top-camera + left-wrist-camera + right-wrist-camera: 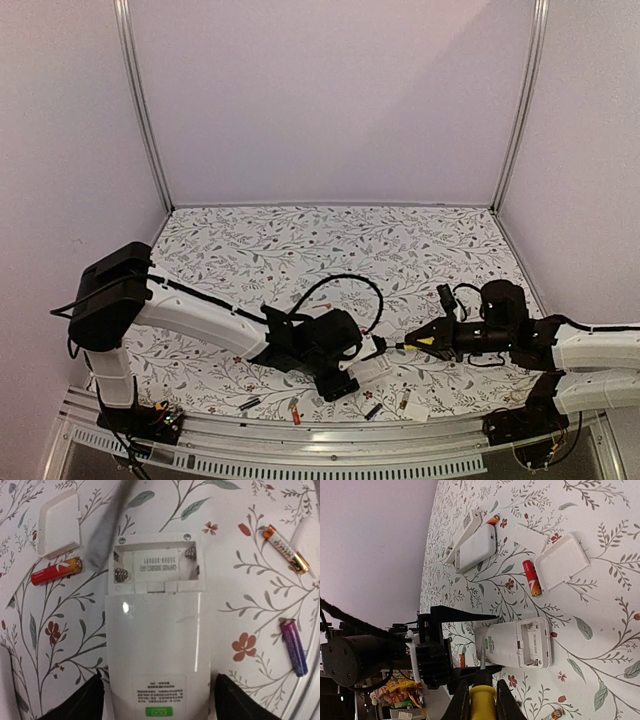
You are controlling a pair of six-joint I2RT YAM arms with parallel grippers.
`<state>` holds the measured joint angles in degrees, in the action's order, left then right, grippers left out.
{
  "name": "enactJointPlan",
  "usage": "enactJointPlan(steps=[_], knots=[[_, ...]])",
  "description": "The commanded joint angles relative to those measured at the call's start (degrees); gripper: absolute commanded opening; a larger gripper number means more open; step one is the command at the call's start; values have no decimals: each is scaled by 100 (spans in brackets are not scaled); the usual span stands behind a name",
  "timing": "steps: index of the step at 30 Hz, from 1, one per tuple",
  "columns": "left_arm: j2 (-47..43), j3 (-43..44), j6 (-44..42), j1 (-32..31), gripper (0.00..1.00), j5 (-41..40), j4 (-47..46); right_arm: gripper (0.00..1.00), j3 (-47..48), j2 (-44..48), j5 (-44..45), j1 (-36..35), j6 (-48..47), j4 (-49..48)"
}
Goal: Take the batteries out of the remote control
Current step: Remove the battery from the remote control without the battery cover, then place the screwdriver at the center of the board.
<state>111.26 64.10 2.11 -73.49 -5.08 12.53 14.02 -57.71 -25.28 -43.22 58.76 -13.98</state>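
In the left wrist view the white remote control (156, 630) lies back up, its battery bay (155, 565) uncovered and holding no cells. My left gripper (159, 695) is open, its jaws standing on either side of the remote's lower end with a thin gap on each side. Three batteries lie loose on the cloth: a red-orange one (56, 571), an orange one (286, 548) and a purple-blue one (294, 647). My right gripper (482, 690) is shut on the yellow handle of a screwdriver (482, 702), whose blurred shaft (107, 530) hangs over the remote's upper left corner.
A white cover plate (57, 525) lies next to the red-orange battery. A second white remote (472, 542) and another flat white plate (532, 537) lie farther off. More small cells (295, 410) rest near the table's front rail (330, 440).
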Motion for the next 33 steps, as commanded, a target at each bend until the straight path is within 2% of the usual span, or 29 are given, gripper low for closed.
enactJointPlan(steps=[1,4,9,13,17,20,23,27,31,33], knots=[[228,-188,37,80,79,87,860,0,497,693,678,39,-366,1231],[-249,-254,292,413,84,438,604,0,649,1060,1295,166,-514,2024],[-1234,-462,868,1022,87,1103,241,0,692,1152,1961,261,-579,2615],[-1911,-668,1415,1484,89,1144,-186,0,506,832,2012,262,-661,2280],[-2174,-610,1963,1889,89,989,-353,0,319,576,1871,262,-703,1732],[-2353,-657,2277,2198,89,898,-515,8,267,334,1778,262,-713,1541],[-2522,-797,2484,2600,89,1025,-739,24,352,98,1806,262,-825,1632],[-2574,-830,2446,3169,89,1249,-701,61,574,-16,2107,262,-1063,1907],[-2623,-930,2271,3820,89,1145,-758,95,1085,-225,2705,370,-1470,2314],[-2710,-1103,2172,4232,89,1149,-1013,99,1332,-460,2753,660,-1679,2408]])
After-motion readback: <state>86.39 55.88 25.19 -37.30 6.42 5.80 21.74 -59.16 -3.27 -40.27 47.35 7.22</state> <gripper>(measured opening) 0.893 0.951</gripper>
